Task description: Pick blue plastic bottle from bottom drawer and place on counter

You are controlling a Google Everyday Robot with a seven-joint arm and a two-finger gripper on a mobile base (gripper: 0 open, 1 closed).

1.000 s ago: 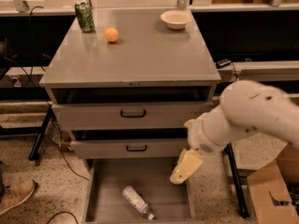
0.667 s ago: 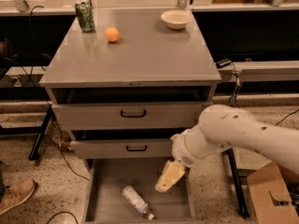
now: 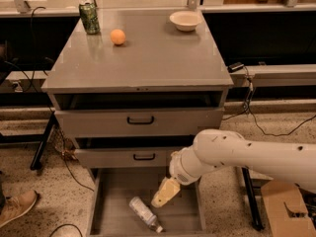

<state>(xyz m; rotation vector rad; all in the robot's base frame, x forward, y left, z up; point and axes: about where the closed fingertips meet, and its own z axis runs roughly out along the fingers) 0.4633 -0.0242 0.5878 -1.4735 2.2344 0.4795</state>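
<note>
Blue plastic bottle point(image 3: 144, 214): we see it lying on its side on the floor of the bottom drawer point(image 3: 111, 191), near the front edge.
Bottom drawer: it is pulled out, so we judge the bottle can be reached from above.
Gripper point(image 3: 165, 193): it hangs inside the drawer, just beside the bottle and apart from it. We cannot tell if it is open or closed, but it carries nothing.
Done: in our judgement, only the approach.
Left: grasp the bottle, lift it out, set it on the counter point(image 3: 148, 58).
Counter: a green can point(image 3: 89, 18), an orange ball point(image 3: 118, 36) and a bowl point(image 3: 185, 20) stand at its back.
</note>
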